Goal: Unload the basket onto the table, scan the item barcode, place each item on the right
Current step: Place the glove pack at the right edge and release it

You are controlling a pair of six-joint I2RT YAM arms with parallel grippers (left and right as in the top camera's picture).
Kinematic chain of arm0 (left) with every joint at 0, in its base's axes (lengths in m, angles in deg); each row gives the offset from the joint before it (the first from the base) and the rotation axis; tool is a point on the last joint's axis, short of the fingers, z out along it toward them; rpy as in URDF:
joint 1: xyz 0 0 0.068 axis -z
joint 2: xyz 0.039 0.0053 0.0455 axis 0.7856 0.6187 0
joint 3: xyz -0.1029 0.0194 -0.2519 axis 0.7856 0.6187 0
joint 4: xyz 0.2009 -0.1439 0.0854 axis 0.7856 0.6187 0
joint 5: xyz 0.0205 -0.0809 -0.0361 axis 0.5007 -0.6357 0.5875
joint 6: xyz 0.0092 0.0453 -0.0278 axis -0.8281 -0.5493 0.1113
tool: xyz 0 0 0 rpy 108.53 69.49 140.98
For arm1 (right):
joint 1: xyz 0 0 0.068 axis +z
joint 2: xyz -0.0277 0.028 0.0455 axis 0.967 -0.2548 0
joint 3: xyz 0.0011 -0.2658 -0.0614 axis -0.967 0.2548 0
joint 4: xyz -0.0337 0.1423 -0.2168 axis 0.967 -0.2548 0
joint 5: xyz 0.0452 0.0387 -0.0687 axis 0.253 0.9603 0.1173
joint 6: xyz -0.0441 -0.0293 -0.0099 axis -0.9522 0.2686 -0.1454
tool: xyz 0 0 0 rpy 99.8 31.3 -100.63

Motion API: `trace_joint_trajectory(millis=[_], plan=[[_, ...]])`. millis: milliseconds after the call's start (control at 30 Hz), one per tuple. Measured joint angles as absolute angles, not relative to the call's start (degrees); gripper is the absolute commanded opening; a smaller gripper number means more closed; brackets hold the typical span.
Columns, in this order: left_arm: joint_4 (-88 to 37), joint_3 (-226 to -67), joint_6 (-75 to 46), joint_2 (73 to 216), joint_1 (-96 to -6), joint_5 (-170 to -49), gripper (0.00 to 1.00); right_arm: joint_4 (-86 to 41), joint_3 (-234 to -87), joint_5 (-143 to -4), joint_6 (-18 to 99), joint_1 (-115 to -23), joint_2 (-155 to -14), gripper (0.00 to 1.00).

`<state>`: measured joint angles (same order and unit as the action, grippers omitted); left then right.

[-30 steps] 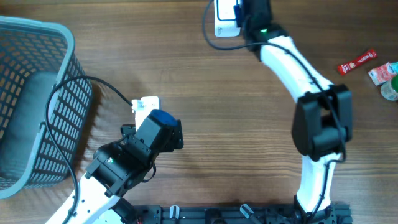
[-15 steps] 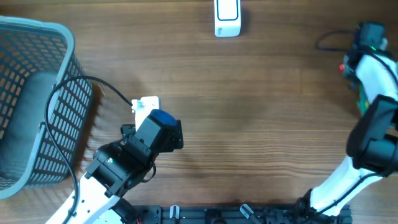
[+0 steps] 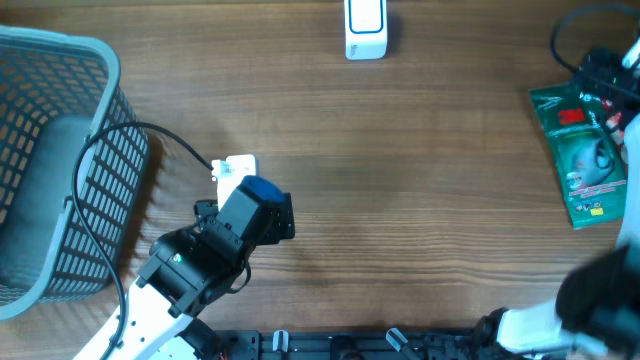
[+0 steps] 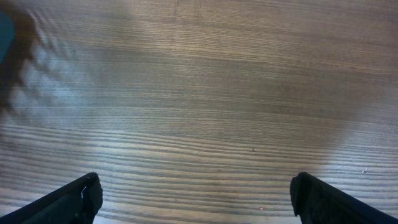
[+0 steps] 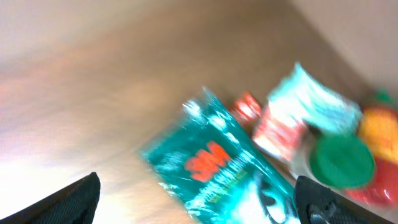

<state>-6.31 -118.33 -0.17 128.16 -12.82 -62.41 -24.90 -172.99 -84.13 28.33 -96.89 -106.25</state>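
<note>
The item is a green 3M package (image 3: 578, 150), flat on the table by the right edge. In the blurred right wrist view the package (image 5: 230, 168) lies below and between my right gripper's (image 5: 199, 205) wide-apart jaws, which stand open and do not pinch it. From overhead the right gripper (image 3: 608, 85) hovers over the package's far end. A white scanner (image 3: 365, 30) stands at the top centre of the table. My left gripper (image 4: 196, 196) is open over bare wood, seen from overhead as the left gripper (image 3: 235, 170) at lower left.
A grey mesh basket (image 3: 60, 150) fills the left side. Beside the package lie a red stick pack (image 5: 245, 106), a white and teal packet (image 5: 311, 106), a green lid (image 5: 342, 162) and a yellow and red thing (image 5: 379, 124). A black cable (image 3: 150, 135) runs from the left arm.
My right arm swung from the scanner at top centre to the right edge. The green package now lies there, and the right gripper's jaws have opened. The left arm stayed still.
</note>
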Motion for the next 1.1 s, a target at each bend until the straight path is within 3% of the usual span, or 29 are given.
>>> trace_joint_trajectory(millis=[267, 533, 700, 867, 1100], plan=[[-6.31, -118.33, -0.17, 128.16, -12.82, -62.41, 1.0, -36.05, -173.66, -58.86, 36.39, -86.57, -80.94, 1.0], [-6.31, -118.33, -0.17, 128.16, -12.82, -62.41, 1.0, -45.62, -173.73, -55.52, 51.87, -86.53, -73.1, 1.0], [-6.31, -118.33, -0.17, 128.16, -12.82, -62.41, 1.0, -54.01, -173.14, -54.6, 44.63, -86.53, -72.53, 1.0], [-6.33, -118.33, -0.17, 128.16, -12.82, -62.41, 1.0, -46.43, -166.21, -54.56, 37.55, -86.53, -67.48, 1.0], [-6.33, -118.33, -0.17, 128.16, -12.82, -62.43, 1.0, -22.15, -144.4, -54.16, 30.58, -81.83, -43.87, 0.99]])
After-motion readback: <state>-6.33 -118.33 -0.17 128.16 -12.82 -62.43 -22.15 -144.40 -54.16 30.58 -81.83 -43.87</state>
